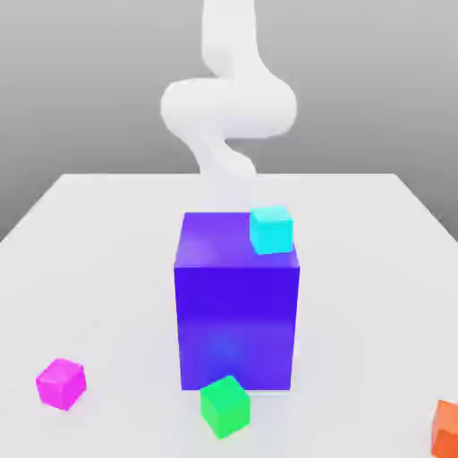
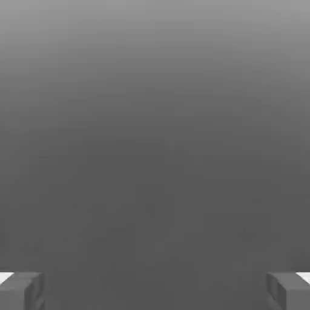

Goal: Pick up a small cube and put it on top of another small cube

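The small magenta cube (image 1: 61, 383) lies on the white table near the front, at the exterior view's left. The small green cube (image 1: 224, 406) sits close in front of the big blue-purple block (image 1: 237, 304). My white arm (image 1: 228, 107) rises behind that block, far from both small cubes. In the hand view my gripper (image 2: 155, 293) is open, its two grey fingertips (image 2: 21, 290) set wide apart with nothing between them, in front of a plain grey background.
A cyan small cube (image 1: 271, 229) rests on the top of the big block, towards the exterior view's right. An orange small cube (image 1: 445, 428) lies at the front right edge of the picture. The white table (image 1: 107, 259) spreads around the block.
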{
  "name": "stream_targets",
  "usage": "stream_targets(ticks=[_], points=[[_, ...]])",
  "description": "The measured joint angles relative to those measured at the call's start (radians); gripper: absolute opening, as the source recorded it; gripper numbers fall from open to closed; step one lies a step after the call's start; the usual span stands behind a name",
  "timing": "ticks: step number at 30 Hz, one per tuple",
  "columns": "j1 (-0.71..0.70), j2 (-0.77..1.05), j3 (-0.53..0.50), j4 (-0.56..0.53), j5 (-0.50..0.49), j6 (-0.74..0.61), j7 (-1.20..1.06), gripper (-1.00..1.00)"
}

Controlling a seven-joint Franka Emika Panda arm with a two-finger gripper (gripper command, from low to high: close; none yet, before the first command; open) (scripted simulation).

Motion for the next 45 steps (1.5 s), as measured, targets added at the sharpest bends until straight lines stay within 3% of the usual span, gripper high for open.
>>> stream_targets(ticks=[18, 25, 30, 31, 38, 45], points=[[-0.079, 0.658, -0.271, -0.145, 0.142, 0.282, -0.229, 0.00], [-0.168, 0.912, -0.303, -0.201, 0.196, 0.390, -0.316, 0.00], [-0.263, 1.094, -0.201, -0.172, 0.309, 0.517, -0.408, 0.00], [-0.283, 1.123, -0.177, -0.166, 0.327, 0.539, -0.422, -1.00], [-0.286, 1.127, -0.174, -0.165, 0.327, 0.541, -0.422, -1.00], [-0.206, 0.893, -0.269, -0.207, 0.128, 0.374, -0.365, -1.00]])
